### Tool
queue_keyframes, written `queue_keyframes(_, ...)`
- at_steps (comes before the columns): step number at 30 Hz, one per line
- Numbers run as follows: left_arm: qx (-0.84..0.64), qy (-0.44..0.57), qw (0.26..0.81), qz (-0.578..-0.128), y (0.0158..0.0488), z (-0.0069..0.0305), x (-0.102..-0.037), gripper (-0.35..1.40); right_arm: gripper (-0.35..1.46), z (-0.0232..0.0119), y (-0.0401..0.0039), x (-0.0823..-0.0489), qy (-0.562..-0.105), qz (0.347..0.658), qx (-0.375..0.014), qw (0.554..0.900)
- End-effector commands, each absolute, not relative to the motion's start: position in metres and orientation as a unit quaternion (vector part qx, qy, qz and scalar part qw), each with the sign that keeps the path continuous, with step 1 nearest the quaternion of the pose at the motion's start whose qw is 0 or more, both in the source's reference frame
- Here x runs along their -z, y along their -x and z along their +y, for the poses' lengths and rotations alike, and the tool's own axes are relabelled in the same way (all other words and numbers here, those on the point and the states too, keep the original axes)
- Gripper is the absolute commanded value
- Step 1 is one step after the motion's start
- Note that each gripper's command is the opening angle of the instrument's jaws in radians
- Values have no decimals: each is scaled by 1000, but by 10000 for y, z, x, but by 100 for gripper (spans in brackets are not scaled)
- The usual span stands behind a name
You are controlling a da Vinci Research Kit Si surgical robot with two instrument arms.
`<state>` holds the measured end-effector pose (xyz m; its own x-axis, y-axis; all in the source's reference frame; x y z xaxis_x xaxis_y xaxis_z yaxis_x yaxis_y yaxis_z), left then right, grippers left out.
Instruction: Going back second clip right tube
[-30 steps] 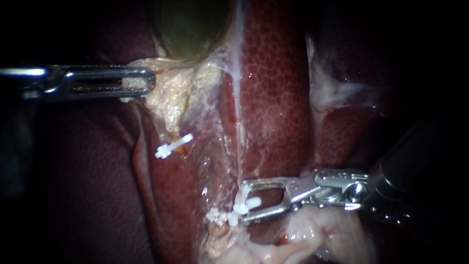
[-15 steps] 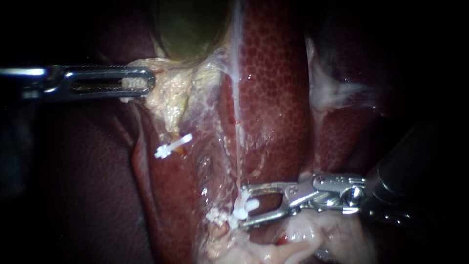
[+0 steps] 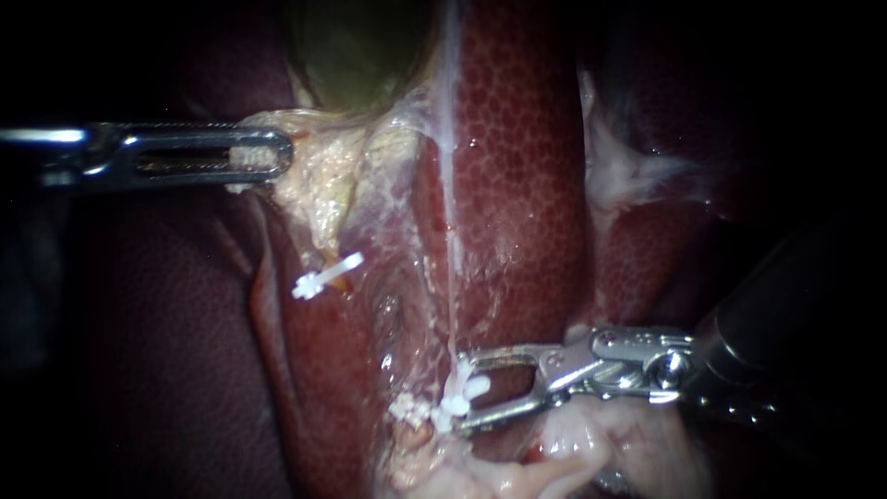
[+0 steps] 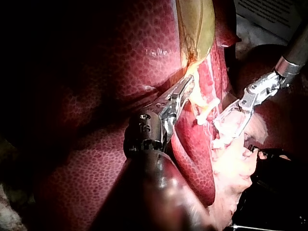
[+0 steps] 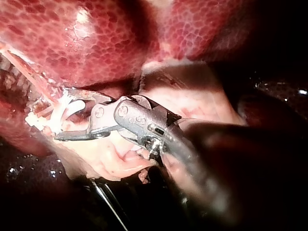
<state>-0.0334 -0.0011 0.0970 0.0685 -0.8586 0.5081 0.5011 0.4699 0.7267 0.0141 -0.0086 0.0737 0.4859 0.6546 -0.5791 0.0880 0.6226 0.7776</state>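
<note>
A: At the liver's (image 3: 517, 166) lower edge: right instrument (image 3: 459, 390) status?
B: Pincer spread. White clip (image 3: 469, 388) sits between its tips, not pinched. Neighbour clip (image 3: 407, 408) just beside it, upper clip (image 3: 328, 275) well apart.
A: Left instrument (image 3: 282, 155)?
B: Pincer pinching pale tissue (image 3: 319, 176) under the gallbladder (image 3: 360, 55).

Dark wet surface (image 5: 29, 185) beneath the liver (image 5: 72, 45), pale tissue (image 5: 108, 159) at its edge.
</note>
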Motion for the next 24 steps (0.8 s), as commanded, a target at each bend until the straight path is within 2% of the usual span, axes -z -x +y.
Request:
queue_keyframes(1,481,-185,707,-485,334,-11,-969,-35,60,-84,-140,-736,-393,473,-186,766)
queue_keyframes(6,480,-185,707,-485,333,-11,-969,-35,60,-78,-141,-730,-396,472,-189,764)
queue_keyframes(16,481,-185,707,-485,333,-11,-969,-35,60,-80,-159,-724,-371,488,-155,774)
queue_keyframes(24,481,-185,707,-485,334,-11,-969,-35,60,-83,-171,-716,-380,502,-123,767)
